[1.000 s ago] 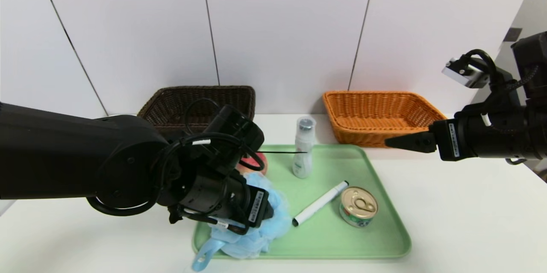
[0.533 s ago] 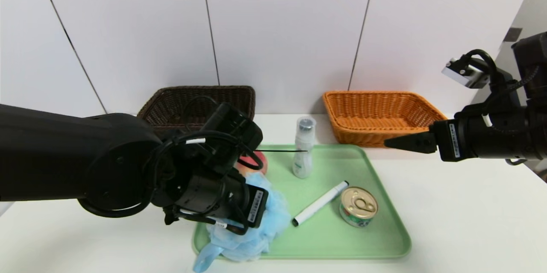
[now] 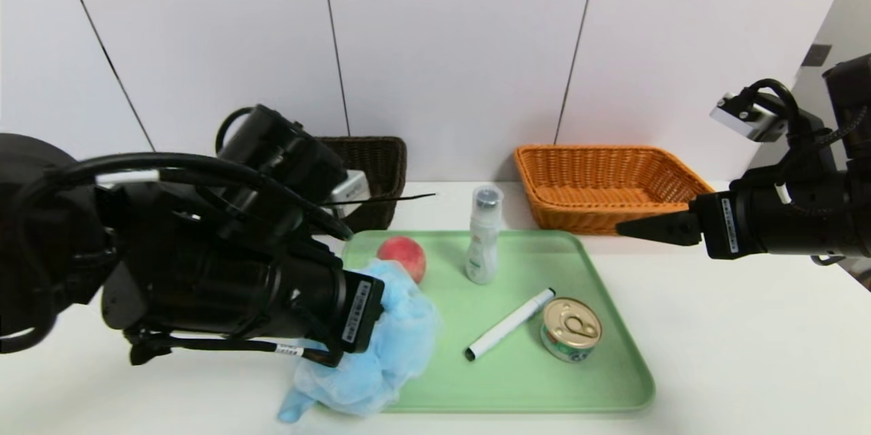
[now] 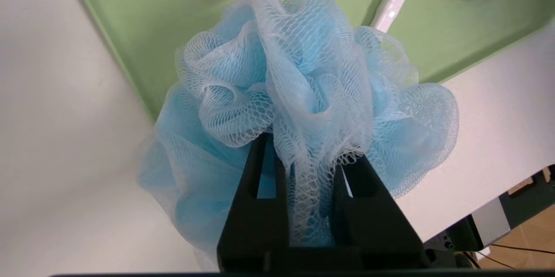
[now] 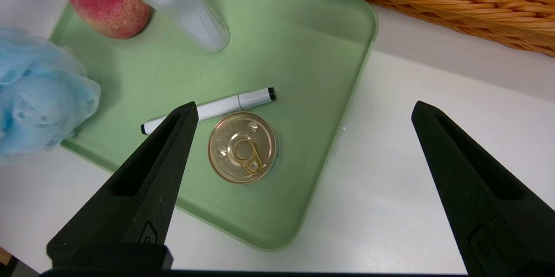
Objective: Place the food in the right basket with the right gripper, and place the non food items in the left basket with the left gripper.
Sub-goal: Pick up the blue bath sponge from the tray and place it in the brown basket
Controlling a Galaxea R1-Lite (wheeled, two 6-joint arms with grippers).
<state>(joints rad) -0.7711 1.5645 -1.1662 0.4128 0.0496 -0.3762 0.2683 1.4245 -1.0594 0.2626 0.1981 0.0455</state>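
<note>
Blue bath pouf (image 4: 303, 95) lifted, left end effector (image 4: 310, 168) raised

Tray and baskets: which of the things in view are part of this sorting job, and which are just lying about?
Part of the job:
left tool, shut on the blue bath sponge
right tool, open, above the tray
peach
can
bottle
marker
brown basket
orange basket

Lying about:
nothing else on the table

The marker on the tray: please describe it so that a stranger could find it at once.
Look at the green tray before the two baskets. On its near right part a white marker lies flat, slanted, beside a gold-lidded can. It is the only long, thin, white thing there, with black ends.
</note>
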